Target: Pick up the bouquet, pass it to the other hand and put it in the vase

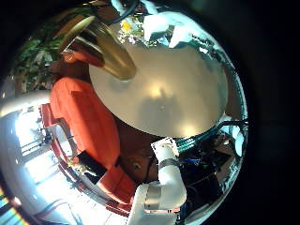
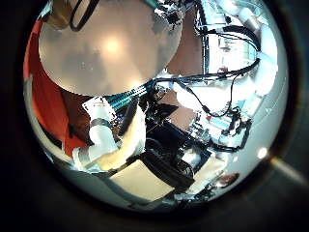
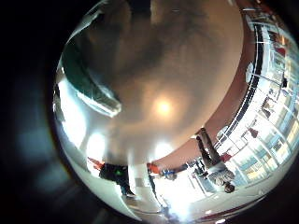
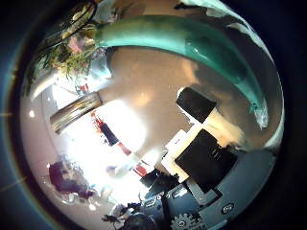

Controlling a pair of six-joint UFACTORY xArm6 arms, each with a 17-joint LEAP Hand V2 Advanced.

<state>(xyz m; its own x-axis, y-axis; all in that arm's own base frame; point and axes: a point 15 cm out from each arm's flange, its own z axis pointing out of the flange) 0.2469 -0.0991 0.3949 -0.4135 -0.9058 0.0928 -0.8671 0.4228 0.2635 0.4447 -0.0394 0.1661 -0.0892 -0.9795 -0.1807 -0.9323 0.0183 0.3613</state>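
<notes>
Left little-finger-side palm view: the camera looks out over a round table (image 1: 173, 89) with a smooth, matte top that catches a soft glare at its middle. A vase (image 1: 101, 49) with a polished metallic sheen and a flared, tapering body stands at the table's edge and appears tilted in this view. Just beside it sits a small cluster of blossoms and leaves, the bouquet (image 1: 131, 28), close to white parts of the right hand (image 1: 169, 23). That hand has hold of the bouquet. A padded, rounded chair (image 1: 84, 122) stands next to the table, and a white segmented robot limb (image 1: 161, 192) reaches in from the rim — whose it is cannot be told. Left thumb-side palm view: the same tabletop shows at a distance, well apart from the palm. Blocky black and white parts of the hand's body fill the other half, and its degree of opening is not shown. Right little-finger-side palm view: the bare tabletop fills most of the frame, so this palm faces it. Right thumb-side palm view: the smooth green wrapping of the bouquet arcs across, with boxy black and white parts of the right hand below it. Its closure cannot be judged. The bouquet's leafy end lies beyond, beside the cylindrical vase — the bouquet is seen in this hand.
</notes>
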